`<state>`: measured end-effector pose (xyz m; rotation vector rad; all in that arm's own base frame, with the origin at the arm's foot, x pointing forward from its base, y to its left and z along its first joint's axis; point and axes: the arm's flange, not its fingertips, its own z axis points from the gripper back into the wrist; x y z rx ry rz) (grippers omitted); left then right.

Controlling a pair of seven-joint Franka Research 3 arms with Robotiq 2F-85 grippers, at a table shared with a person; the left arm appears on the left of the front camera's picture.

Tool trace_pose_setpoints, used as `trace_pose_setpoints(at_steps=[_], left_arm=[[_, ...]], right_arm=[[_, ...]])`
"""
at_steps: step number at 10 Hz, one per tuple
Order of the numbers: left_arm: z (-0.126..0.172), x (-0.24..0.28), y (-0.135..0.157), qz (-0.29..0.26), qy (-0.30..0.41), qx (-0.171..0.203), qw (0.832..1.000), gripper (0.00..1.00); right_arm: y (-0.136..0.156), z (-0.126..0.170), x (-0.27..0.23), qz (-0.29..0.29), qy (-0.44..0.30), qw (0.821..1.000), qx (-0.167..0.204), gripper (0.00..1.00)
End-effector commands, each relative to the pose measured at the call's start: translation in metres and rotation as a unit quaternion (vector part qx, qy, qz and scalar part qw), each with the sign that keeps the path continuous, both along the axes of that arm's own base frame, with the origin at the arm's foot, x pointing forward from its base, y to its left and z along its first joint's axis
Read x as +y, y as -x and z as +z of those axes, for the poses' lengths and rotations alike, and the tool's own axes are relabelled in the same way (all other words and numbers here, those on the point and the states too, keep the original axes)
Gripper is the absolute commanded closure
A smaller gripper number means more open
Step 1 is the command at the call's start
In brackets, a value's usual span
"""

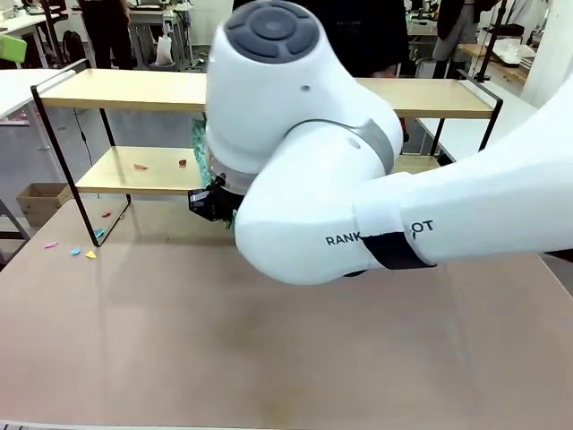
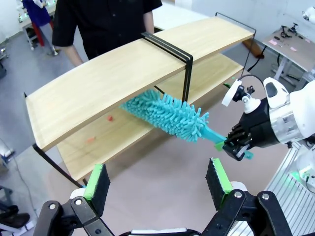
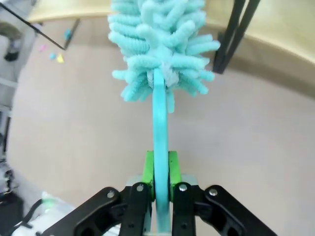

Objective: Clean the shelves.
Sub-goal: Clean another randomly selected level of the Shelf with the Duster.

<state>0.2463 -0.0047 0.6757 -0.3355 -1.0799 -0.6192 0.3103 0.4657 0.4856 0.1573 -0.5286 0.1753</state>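
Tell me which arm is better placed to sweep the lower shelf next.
Right, probably: the right gripper holds the teal duster, which reaches the lower shelf. The left gripper is open and empty.

A robotics lab: white robot arm (image 1: pixel 304 152), cluttered worktables (image 2: pixel 298 56) behind, bare grey floor (image 2: pixel 19 78).

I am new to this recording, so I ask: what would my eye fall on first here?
A fluffy teal duster, its handle clamped in the right jaws, pokes in under the top board of the shelves. Small red scraps lie on the lower board, and more coloured ones on the table at the left. The left jaws stand open above the table.
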Motion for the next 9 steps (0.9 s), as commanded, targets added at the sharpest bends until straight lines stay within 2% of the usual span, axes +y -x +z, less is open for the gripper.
trace_pose_setpoints(at_steps=[1,4,5,7,9], left_arm=[[-0.001,0.000,0.000,-0.004,0.004,-0.003,1.000,0.00],[-0.001,0.000,0.000,-0.004,0.004,-0.003,1.000,0.00],[-0.001,0.000,0.000,-0.004,0.004,-0.003,1.000,0.00],[-0.001,0.000,0.000,-0.004,0.004,-0.003,1.000,0.00],[-0.001,0.000,0.000,-0.004,0.004,-0.003,1.000,0.00]], right_arm=[[-0.025,-0.011,0.033,-0.035,0.018,0.999,0.005,0.88],[-0.032,-0.010,0.037,-0.045,0.021,0.998,-0.034,0.88],[-0.034,-0.013,0.038,-0.041,0.016,0.998,-0.038,0.88],[-0.046,-0.016,0.037,-0.056,0.009,0.998,-0.018,0.88],[-0.052,-0.017,0.035,-0.076,0.006,0.997,-0.027,0.88]])
